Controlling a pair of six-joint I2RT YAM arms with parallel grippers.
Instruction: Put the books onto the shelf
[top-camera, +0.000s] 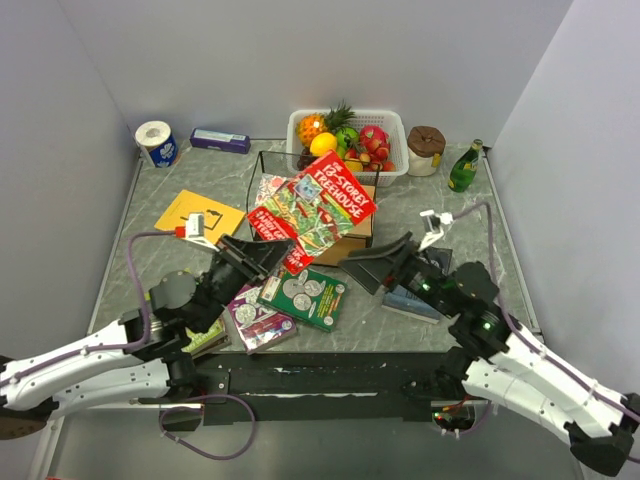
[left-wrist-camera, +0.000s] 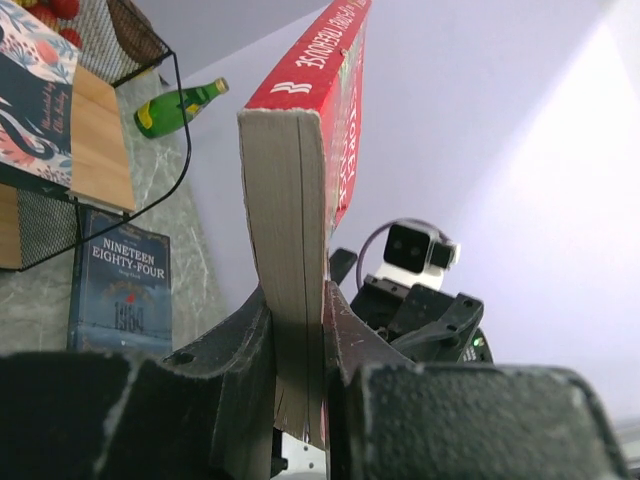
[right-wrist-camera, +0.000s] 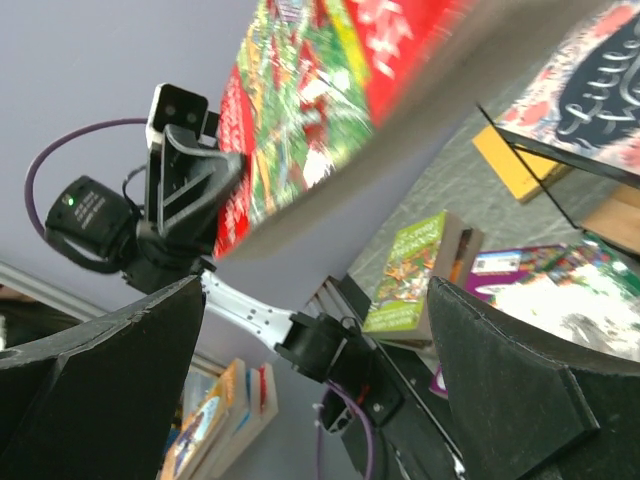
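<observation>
My left gripper (top-camera: 268, 256) (left-wrist-camera: 300, 320) is shut on the lower edge of a red Treehouse book (top-camera: 318, 205) (left-wrist-camera: 292, 200), holding it tilted above the shelf (top-camera: 352, 238) (left-wrist-camera: 100, 140). One book (left-wrist-camera: 35, 90) lies on the shelf's top board. My right gripper (top-camera: 385, 266) (right-wrist-camera: 310, 370) stands open and empty just right of the shelf, over a dark blue book (top-camera: 410, 302) (left-wrist-camera: 120, 285). On the table lie a green book (top-camera: 303, 293), a purple book (top-camera: 258, 318), a yellow book (top-camera: 200, 213), and a green Treehouse book (right-wrist-camera: 415, 275) under the left arm.
Along the back wall stand a white fruit basket (top-camera: 392, 140), a toilet roll (top-camera: 155, 142), a slim purple box (top-camera: 220, 140), a brown jar (top-camera: 426, 150) and a green bottle (top-camera: 463, 167). Walls close in on both sides.
</observation>
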